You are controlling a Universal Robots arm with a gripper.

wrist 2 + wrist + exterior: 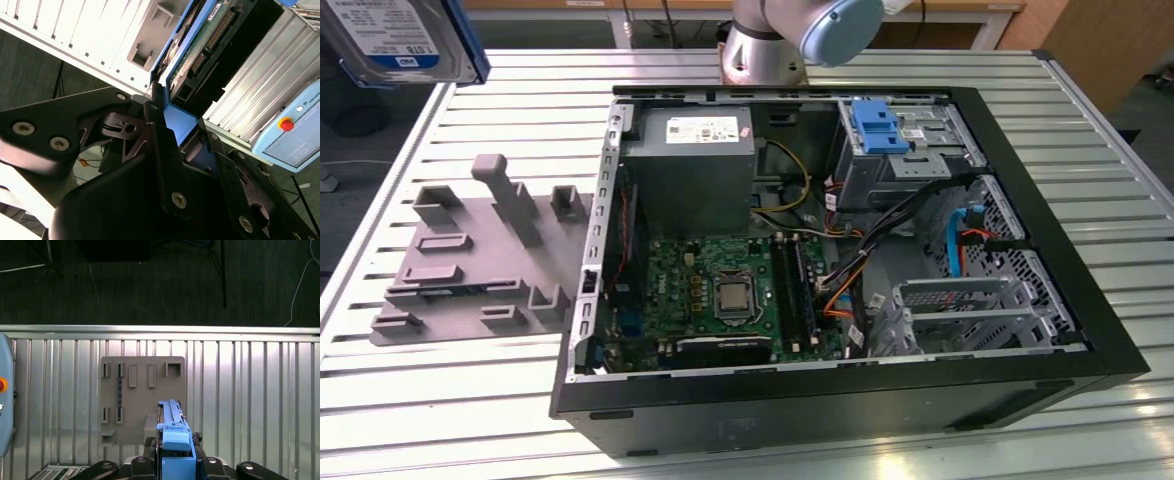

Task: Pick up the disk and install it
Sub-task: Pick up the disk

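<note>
High over the table, the disk (398, 38) hangs at the exterior view's upper left, a silver-grey drive with a white-and-blue label in a blue carrier frame. My gripper (182, 132) is shut on the disk's blue carrier (178, 121). One black finger (159, 131) presses each side of it. The drive's green circuit board (210, 30) faces the second wrist camera. In the first wrist view the carrier edge (175, 437) stands between the gripper (176, 452) and the grey fixture block (142, 400) far below.
An open black computer case (1067, 250) lies on the slatted metal table (454, 400), with a motherboard, a power supply, a fixed blue bracket (878, 125) and metal drive cages (974, 310). The grey fixture block (480, 250) lies beside the case. A teach pendant (292, 130) rests near the table's edge.
</note>
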